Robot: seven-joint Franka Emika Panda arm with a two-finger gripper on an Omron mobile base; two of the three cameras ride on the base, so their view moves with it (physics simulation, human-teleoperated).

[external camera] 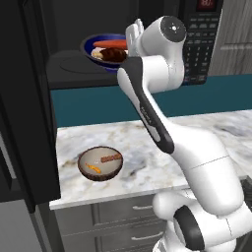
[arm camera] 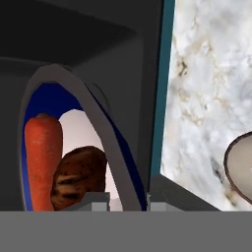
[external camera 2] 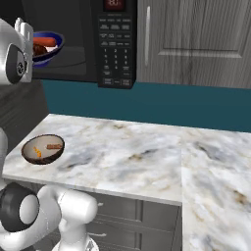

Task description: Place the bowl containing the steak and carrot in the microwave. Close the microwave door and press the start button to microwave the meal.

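Observation:
The dark-blue bowl [external camera: 101,45] with a white inside hangs in the open mouth of the black microwave [external camera: 199,47], over its round turntable [external camera: 74,65]. In it lie the orange carrot [external camera: 110,44] and the dark brown steak [external camera: 114,55]. My gripper [arm camera: 127,199] is shut on the bowl's [arm camera: 106,123] right rim, which runs between the two fingertips [arm camera: 96,199]. The hand view shows the carrot [arm camera: 43,162] and steak [arm camera: 78,174] close up. The microwave door [external camera: 24,98] stands swung open at the left. From the right base view the bowl [external camera 2: 49,45] shows beside the keypad [external camera 2: 116,49].
A brown bowl [external camera: 100,163] with small food scraps sits on the marble counter [external camera: 147,133] below the microwave, also seen as the brown bowl [external camera 2: 43,148]. A teal backsplash [external camera 2: 162,103] runs behind, grey cabinets [external camera 2: 196,39] stand to the right, and drawers sit below the counter edge.

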